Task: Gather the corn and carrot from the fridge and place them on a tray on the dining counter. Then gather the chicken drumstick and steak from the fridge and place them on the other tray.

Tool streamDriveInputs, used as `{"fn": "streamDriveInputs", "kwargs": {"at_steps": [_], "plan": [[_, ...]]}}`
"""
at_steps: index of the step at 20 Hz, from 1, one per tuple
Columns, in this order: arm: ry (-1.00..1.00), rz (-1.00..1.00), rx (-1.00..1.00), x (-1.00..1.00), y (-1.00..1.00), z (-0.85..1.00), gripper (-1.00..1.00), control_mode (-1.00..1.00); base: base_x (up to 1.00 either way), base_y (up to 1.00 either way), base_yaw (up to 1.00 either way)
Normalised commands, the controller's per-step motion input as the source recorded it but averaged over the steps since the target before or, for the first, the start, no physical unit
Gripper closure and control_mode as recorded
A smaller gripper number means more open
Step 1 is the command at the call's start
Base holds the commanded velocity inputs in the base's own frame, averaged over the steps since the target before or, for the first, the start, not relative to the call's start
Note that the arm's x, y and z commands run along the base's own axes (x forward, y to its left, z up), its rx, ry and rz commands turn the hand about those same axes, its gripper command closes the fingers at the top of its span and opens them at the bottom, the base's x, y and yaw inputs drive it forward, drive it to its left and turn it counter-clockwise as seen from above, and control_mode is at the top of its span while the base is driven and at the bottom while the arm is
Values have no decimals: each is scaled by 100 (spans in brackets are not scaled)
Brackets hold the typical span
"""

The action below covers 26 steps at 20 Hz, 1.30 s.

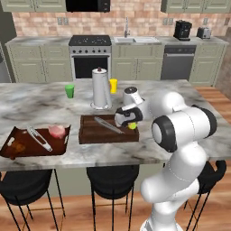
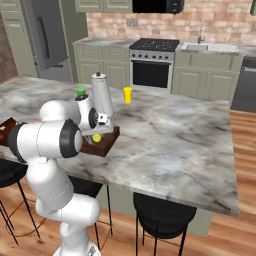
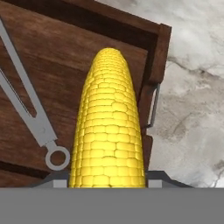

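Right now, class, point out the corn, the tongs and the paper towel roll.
corn (image 3: pixel 109 127), hand view, middle of the cob.
tongs (image 3: pixel 41 127), hand view, grey arm near the hinge.
paper towel roll (image 1: pixel 101 88), left base view, white side.

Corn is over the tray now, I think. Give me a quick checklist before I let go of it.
1. Corn in the hand: ok, it lies between the fingers.
2. Corn over the near tray: ok, wood shows beneath it.
3. Clear of the tongs on that tray: ok, beside them, apart.
4. Clear of the tray's rim: cannot tell, the corn runs close along it.
5. Height above the tray floor: cannot tell.
6. Other tray holds meat, tongs and a brown item: ok.
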Motion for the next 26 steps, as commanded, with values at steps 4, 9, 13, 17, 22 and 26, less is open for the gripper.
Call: {"fn": "streamDriveInputs", "kwargs": {"at_steps": [4, 9, 13, 17, 22, 26], "plan": [[0, 0, 0, 0, 0, 0, -100, -100, 0, 0, 0], [0, 0, 0, 0, -1, 0, -100, -100, 0, 0, 0], [0, -1, 0, -1, -3, 8, -100, -100, 0, 0, 0], [5, -16, 3, -35, 0, 83, -100, -100, 0, 0, 0], [11, -19, 10, -89, 1, 99, -100, -100, 0, 0, 0], [2, -22, 16, -100, 0, 70, -100, -100, 0, 0, 0]]}}
